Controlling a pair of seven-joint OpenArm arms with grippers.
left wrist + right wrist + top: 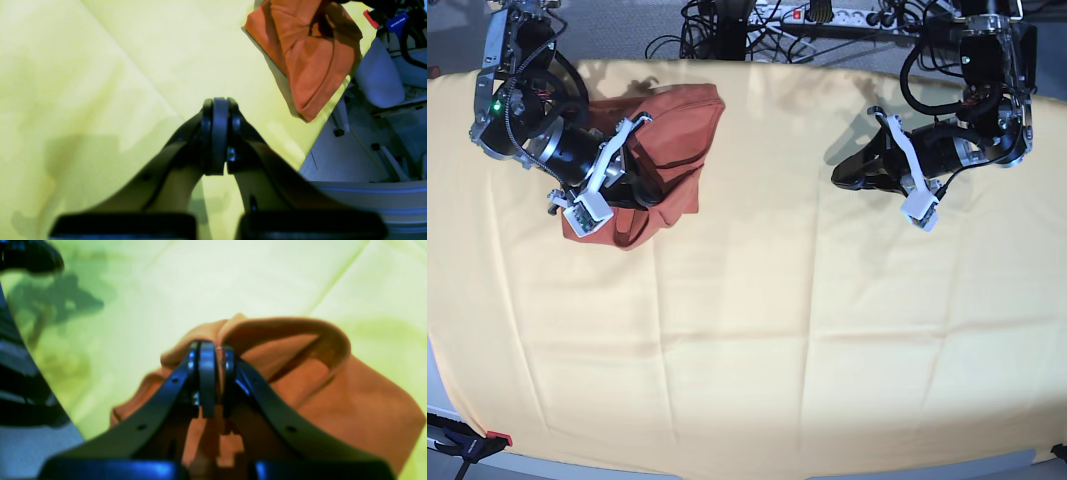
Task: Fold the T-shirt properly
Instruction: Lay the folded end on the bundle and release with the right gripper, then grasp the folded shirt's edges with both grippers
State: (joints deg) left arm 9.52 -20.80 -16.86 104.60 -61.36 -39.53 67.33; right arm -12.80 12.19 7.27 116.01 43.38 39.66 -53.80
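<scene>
I see a worktop [757, 380] covered by a pale yellow cloth [827, 320] with soft crease lines. Past its far edge, black cables [727, 30] and a power strip [827, 15] lie on a grey floor [607, 30]. Lighting is bright, casting soft shadows.

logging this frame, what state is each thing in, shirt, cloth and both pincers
T-shirt: bunched into a rough bundle, not neatly folded, one fold pinched.
Right pincer: shut on a fold of the T-shirt.
Left pincer: shut, holding nothing, above the cloth and apart from the T-shirt.
Yellow cloth: spread flat, lightly creased.
</scene>
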